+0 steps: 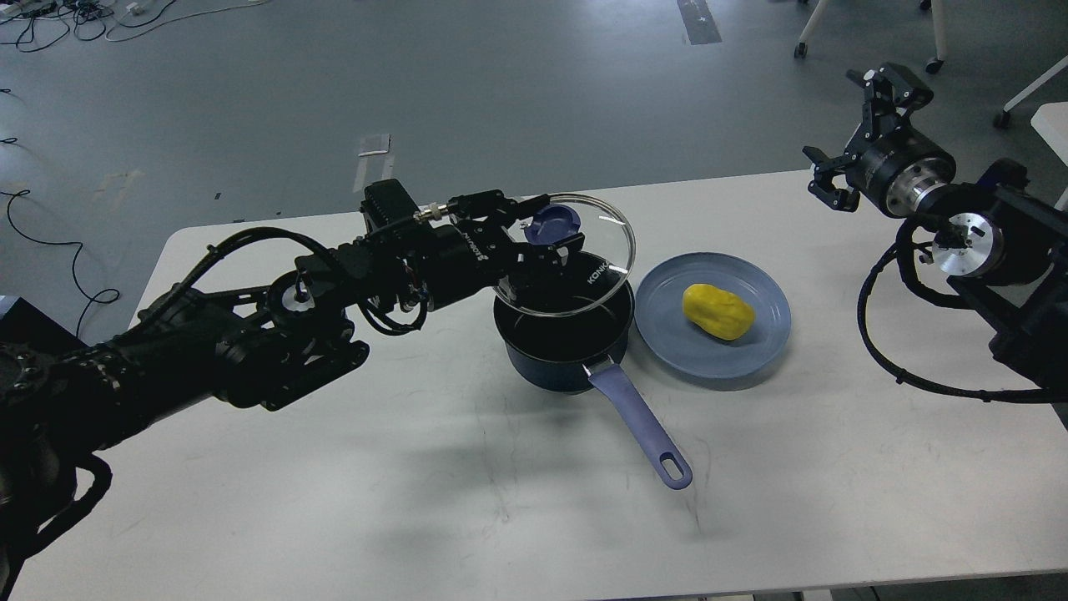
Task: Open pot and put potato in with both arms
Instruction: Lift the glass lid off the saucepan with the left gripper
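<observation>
A dark blue pot [563, 355] with a long blue handle [641, 426] stands mid-table. My left gripper [549, 227] is shut on the blue knob of the glass lid [584, 271] and holds the lid tilted, lifted a little above the pot. The pot's dark inside shows under the lid. A yellow potato [717, 311] lies on a blue plate [755, 351] just right of the pot. My right gripper [859, 138] is open and empty, high above the table's far right edge, well away from the potato.
The white table [417, 501] carries only the pot and plate. Chair legs [939, 37] and cables [50, 242] lie on the grey floor beyond the table. Another white surface [1053, 121] shows at the far right.
</observation>
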Controlling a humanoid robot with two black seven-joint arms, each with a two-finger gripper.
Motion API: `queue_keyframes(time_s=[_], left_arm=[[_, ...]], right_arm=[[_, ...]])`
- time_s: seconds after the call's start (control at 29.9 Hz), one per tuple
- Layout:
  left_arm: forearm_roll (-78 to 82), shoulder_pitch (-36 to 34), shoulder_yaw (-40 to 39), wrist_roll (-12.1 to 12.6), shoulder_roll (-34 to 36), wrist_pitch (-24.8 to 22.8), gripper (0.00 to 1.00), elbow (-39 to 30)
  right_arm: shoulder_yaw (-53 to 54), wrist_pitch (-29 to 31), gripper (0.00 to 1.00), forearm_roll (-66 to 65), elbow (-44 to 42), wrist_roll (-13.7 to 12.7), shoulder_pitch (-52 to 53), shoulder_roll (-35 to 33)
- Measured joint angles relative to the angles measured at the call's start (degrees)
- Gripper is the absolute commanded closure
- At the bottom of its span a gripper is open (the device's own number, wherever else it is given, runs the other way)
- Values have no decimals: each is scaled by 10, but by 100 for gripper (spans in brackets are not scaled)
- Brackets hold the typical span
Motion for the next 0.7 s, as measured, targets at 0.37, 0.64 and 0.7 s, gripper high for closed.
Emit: queue_keyframes(time_s=[0.37,0.64,0.7], left_arm=[[-1,-6,1,0,117,23,43,-1],[-3,39,2,0,178,25,43,-1],[-3,51,2,0,183,25,43,-1]], right_arm=[[0,0,0,0,0,0,5,1],[-1,-1,0,-1,-1,0,5,1],[-1,-1,0,-1,-1,0,4,1]])
